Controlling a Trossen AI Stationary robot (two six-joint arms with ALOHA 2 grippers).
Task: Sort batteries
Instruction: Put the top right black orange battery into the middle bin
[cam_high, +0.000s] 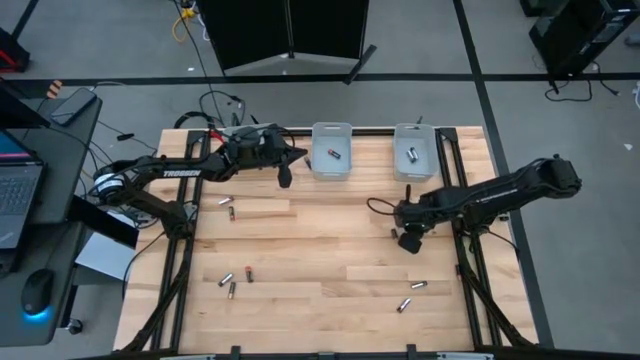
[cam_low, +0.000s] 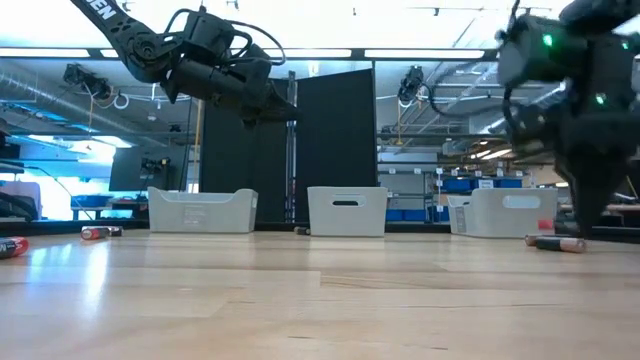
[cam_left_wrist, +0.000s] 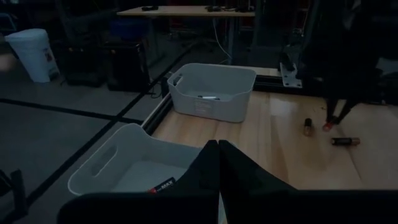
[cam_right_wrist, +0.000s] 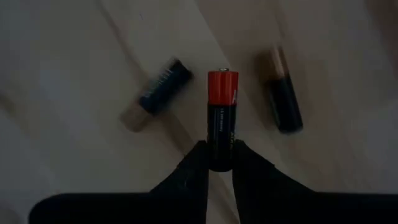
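The right gripper (cam_right_wrist: 217, 163) is clamped on a small black cylindrical battery with a red end (cam_right_wrist: 221, 118), its two dark fingers (cam_right_wrist: 189, 171) pinching the lower part of the cell so the red end sticks out ahead of them. It is low over the pale wooden table (cam_high: 320, 250), toward the right-hand side, near the right translucent plastic bin (cam_high: 414, 150). Just beside the held cell two more batteries lie flat on the wood: a dark one with a tan end (cam_right_wrist: 155, 93) and a black one with a copper end (cam_right_wrist: 284, 96), both apart from it. Farther from that bin, several loose batteries (cam_high: 236, 280) are scattered across the table, and two more (cam_high: 411, 293) lie nearer the right side. The left gripper (cam_high: 285, 178) hangs raised beside the middle translucent plastic bin (cam_high: 332, 150), well away from the right bin, its fingers pressed together on nothing. A battery lies inside the middle bin and two lie inside the right bin.
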